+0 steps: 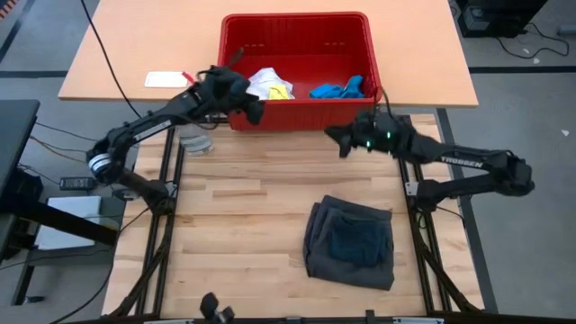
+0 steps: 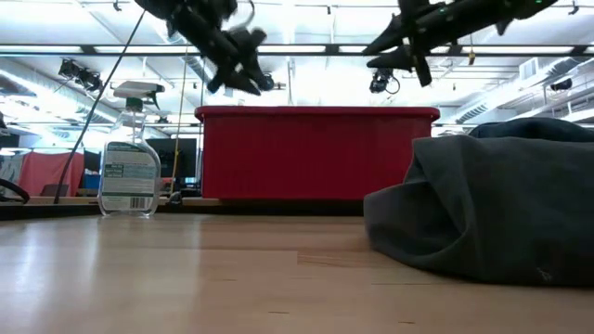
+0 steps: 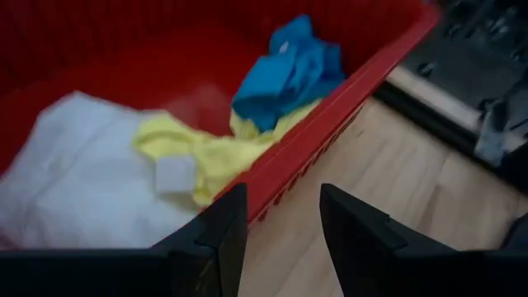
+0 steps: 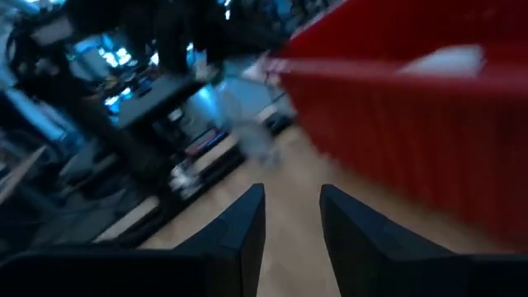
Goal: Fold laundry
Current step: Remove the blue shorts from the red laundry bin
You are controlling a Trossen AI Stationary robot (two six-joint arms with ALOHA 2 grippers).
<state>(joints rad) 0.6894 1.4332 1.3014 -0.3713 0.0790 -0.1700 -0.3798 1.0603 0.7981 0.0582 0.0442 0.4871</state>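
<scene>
Red basket, dark grey shorts, yellow shirt

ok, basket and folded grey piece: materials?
Basket: looks like hard red plastic, slightly glossy; ribbed, slotted walls show in the high view. Folded grey piece: soft matte cloth, judging by its rounded folds and creases.

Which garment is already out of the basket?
The dark grey shorts, lying folded on the wooden table. The white, yellow and bright blue pieces still sit inside the red basket.
</scene>
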